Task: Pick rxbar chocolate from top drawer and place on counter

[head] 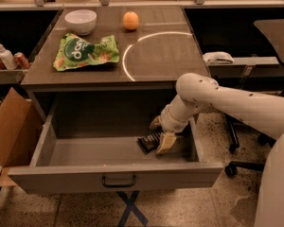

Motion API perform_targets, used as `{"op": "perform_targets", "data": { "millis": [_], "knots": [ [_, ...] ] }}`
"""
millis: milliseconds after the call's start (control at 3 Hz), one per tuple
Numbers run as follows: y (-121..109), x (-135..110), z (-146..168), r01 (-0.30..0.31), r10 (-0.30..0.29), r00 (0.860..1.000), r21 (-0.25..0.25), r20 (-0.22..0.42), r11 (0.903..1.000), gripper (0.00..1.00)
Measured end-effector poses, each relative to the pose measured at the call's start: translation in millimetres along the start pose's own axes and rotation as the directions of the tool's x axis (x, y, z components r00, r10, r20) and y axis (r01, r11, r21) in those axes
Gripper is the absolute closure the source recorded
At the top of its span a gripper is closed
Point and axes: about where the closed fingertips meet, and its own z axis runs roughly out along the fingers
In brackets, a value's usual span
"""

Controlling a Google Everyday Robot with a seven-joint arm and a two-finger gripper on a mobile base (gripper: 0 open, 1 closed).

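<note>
The top drawer [116, 174] is pulled wide open below the counter [165, 56]. The rxbar chocolate [146, 142], a small black wrapper, lies on the drawer floor toward the right. My gripper [160, 133] reaches down into the drawer at the bar's right end. Its two tan fingers [165, 144] stand apart, one on the near side of the bar's end and one behind it. The fingers hide the bar's right end, and the bar rests on the drawer floor.
On the counter are a green snack bag [85, 52], a white bowl [80, 21] and an orange [130, 20]. A cardboard box [9, 131] stands left of the drawer. An office chair base [236, 150] is on the right. Bottles [4, 56] sit on a shelf at the far left.
</note>
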Motion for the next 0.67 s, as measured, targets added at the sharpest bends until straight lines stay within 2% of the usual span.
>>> {"op": "perform_targets", "data": {
  "millis": [333,667],
  "knots": [
    [0.2,-1.1,-4.4,-0.001,0.001,1.0,0.001,-0.001,1.0,0.71],
    [0.9,-2.9,-10.6,0.001,-0.001,1.0,0.007,0.0,1.0,0.99]
  ]
}}
